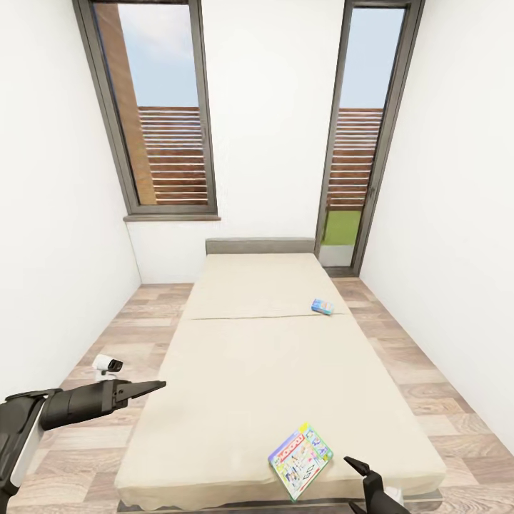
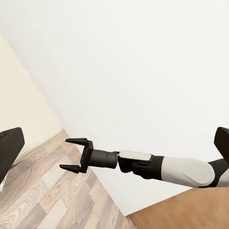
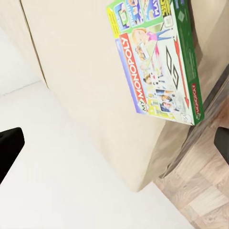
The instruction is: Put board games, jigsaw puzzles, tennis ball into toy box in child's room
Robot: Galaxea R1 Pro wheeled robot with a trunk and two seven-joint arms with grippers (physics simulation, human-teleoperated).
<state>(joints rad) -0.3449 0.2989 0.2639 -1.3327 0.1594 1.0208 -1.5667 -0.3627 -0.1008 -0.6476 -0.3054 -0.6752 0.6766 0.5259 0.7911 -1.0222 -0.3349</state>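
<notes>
On the bed (image 1: 271, 357), near the foot edge, lies a printed Monopoly board game (image 1: 300, 460); farther up, a small blue board game (image 1: 323, 306). Right gripper (image 1: 360, 485) hovers just beside the Monopoly box, spread wide, holding nothing. Left gripper (image 1: 146, 389): open, holding nothing.

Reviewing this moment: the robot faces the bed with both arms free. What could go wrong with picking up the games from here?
The Monopoly box lies flat near the bed's foot edge, so the open right tool might nudge it off instead of gripping it. The small blue game sits far up the mattress, probably beyond reach from this stance. The left tool hangs open beside the bed and could snag the mattress.
</notes>
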